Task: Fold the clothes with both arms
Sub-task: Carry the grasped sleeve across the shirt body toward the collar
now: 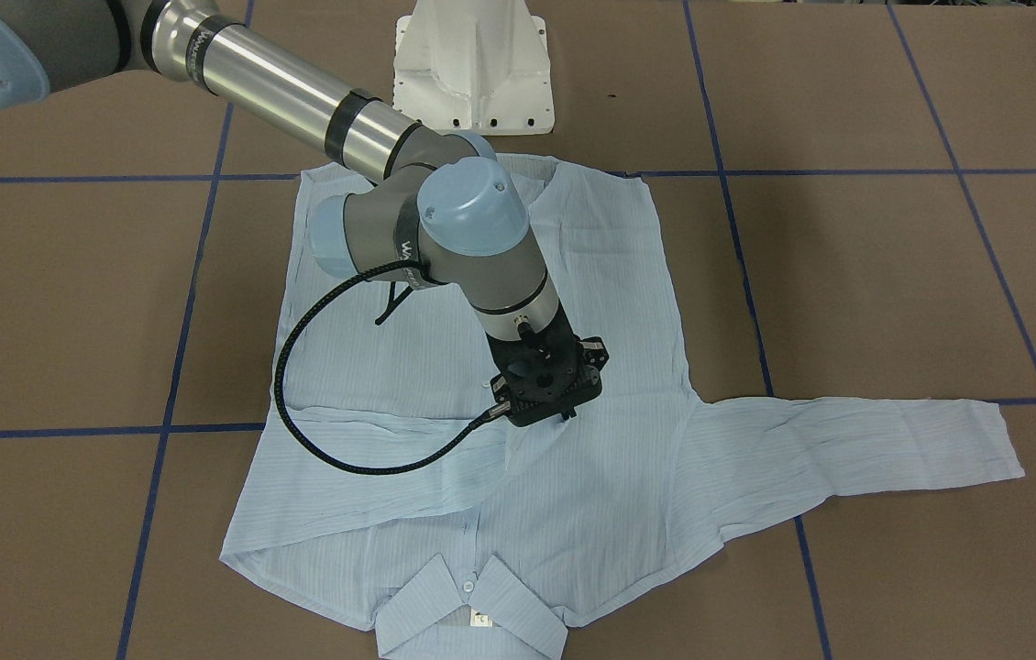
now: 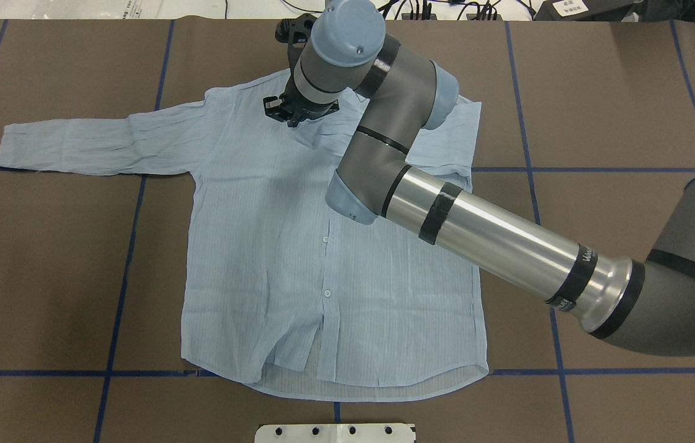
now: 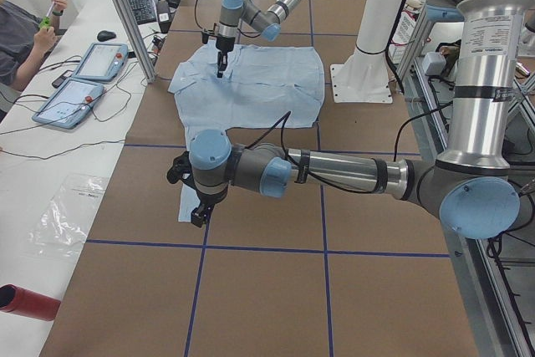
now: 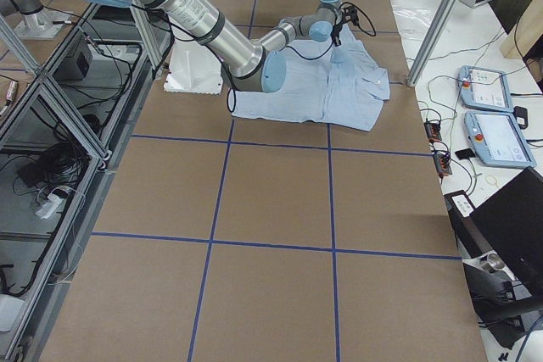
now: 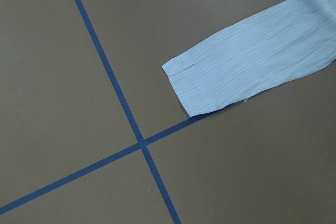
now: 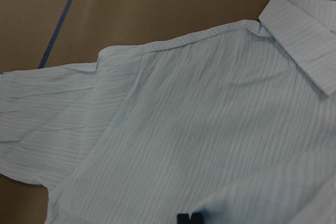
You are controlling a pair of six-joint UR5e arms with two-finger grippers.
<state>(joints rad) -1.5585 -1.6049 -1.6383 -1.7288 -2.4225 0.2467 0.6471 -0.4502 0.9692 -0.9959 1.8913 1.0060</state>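
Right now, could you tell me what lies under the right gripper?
The shirt front, with one sleeve folded across it. The table beneath is covered, and I cannot see whether the gripper touches the cloth.

Brown table cover (image 2: 46, 258), blue tape grid (image 2: 46, 373). White pedestal base (image 1: 474, 73) at middle of one long edge. Left-side bench: two touchscreen pendants (image 3: 102, 62), keyboard (image 3: 142, 6), clear plastic bag (image 3: 71, 215), red tube (image 3: 25, 301).

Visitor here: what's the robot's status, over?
Right gripper looks shut, above shirt. Left gripper by spread sleeve, state unclear. Other sleeve folded across. Nothing blocking.
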